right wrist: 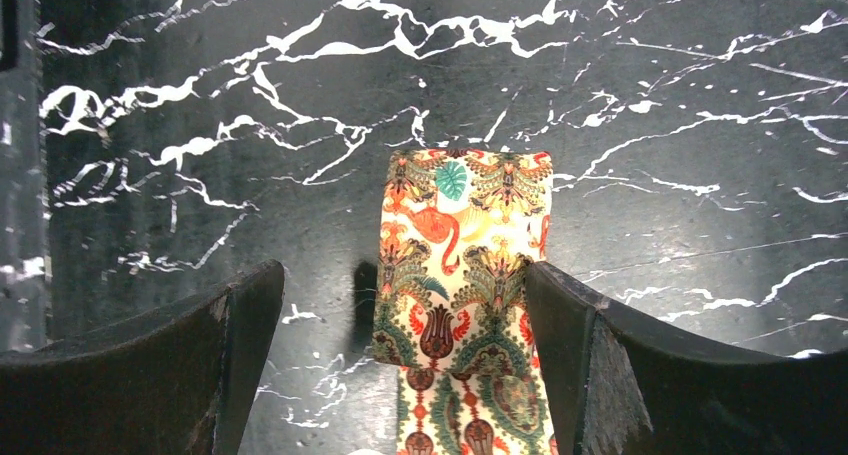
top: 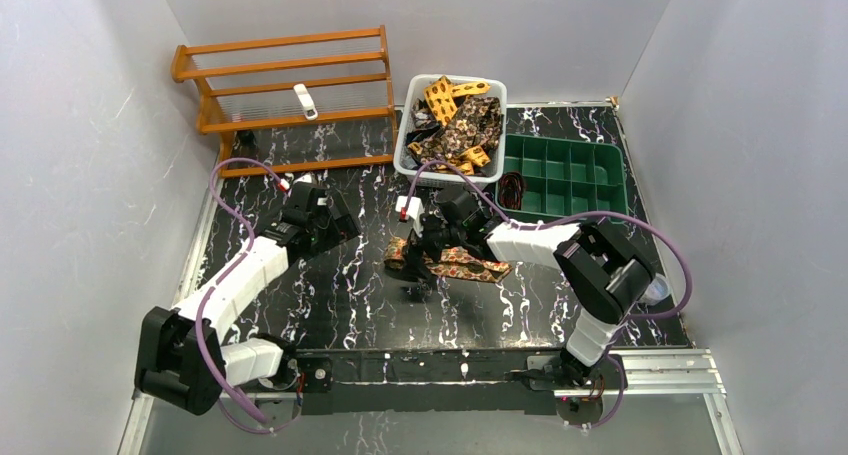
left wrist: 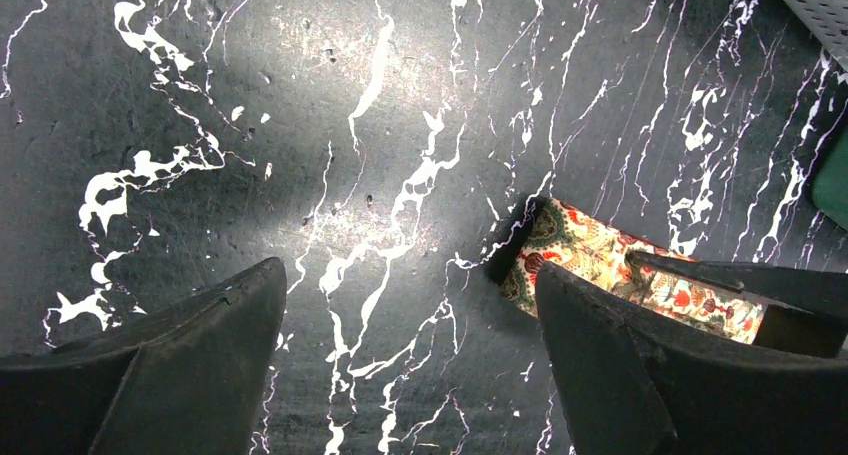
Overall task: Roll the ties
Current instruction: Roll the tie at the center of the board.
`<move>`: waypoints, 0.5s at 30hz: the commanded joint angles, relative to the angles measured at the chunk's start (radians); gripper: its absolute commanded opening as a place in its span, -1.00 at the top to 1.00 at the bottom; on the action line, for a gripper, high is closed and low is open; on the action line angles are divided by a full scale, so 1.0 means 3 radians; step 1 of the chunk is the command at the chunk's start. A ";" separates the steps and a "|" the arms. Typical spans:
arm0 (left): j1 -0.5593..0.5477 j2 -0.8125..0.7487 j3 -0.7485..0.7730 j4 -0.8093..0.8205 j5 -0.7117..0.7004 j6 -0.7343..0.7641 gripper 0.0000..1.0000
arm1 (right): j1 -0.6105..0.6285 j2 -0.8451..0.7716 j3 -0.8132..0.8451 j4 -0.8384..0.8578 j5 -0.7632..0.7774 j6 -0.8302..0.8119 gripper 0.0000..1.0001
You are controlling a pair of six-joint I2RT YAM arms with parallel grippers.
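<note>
One patterned red-orange and olive tie (top: pixel 466 265) lies on the black marbled table, its left end folded over into a short flat roll (right wrist: pixel 465 245). My right gripper (right wrist: pixel 402 280) is open and straddles that rolled end; the right finger (right wrist: pixel 560 315) touches the tie's edge and the left finger stands clear of it. From above, this gripper (top: pixel 412 247) sits over the tie's left end. My left gripper (left wrist: pixel 408 275) is open over bare tabletop, with the tie (left wrist: pixel 600 260) just beyond its right finger. Seen from the top, it (top: pixel 335 225) hovers left of the tie. More ties (top: pixel 462 125) fill a basket.
The white basket (top: pixel 402 161) stands at the back centre, a green compartment tray (top: pixel 565 175) to its right holding a dark coil in one cell. A wooden rack (top: pixel 290 85) stands at the back left. Purple cables loop from both arms. Grey walls enclose the table.
</note>
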 commanded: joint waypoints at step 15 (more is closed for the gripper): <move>0.0032 -0.0008 -0.0021 -0.0061 0.0009 0.0076 -0.85 | 0.0055 0.0214 0.0221 0.0240 0.0058 -0.0555 -0.97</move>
